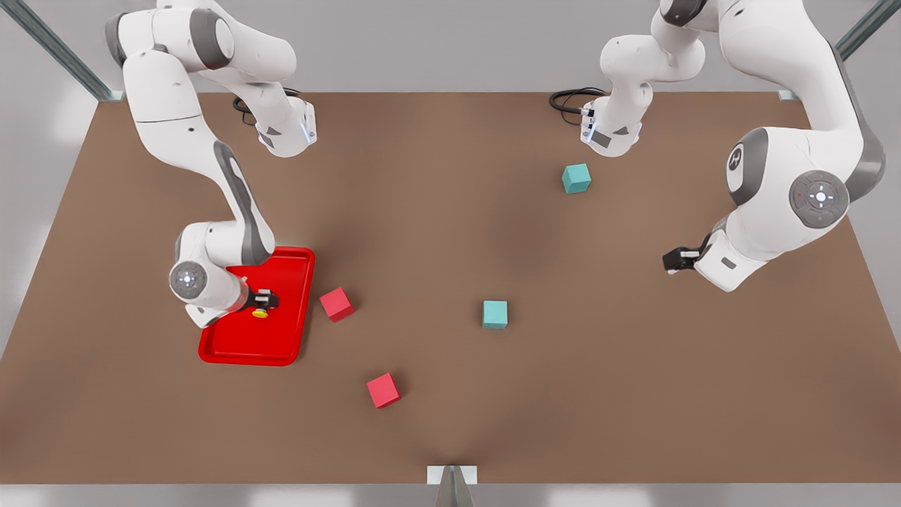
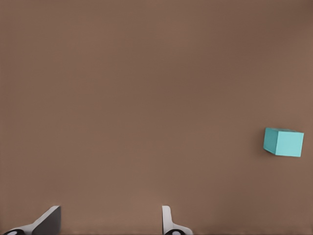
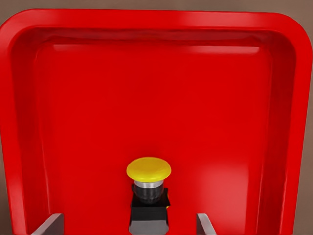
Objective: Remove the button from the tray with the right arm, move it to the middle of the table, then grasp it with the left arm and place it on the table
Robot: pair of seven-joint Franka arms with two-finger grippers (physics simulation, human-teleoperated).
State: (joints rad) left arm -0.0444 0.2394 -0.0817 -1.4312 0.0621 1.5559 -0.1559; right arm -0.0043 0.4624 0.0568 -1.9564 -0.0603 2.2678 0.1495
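Over the tray (image 1: pixel 281 352) we held our right gripper (image 1: pixel 266 301), fingers (image 3: pixel 49 225) spread wide either side of the button (image 3: pixel 148 191), which lay on its side inside it, yellow cap pointing sideways. Our left gripper (image 1: pixel 672 260) waited apart above the table (image 1: pixel 450 232), fingers (image 2: pixel 168 220) parted.

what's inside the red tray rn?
The button lies on its side on the tray floor, between the right gripper's open fingers, not yet clamped. In the front view the right arm hides part of the tray's far-left corner.
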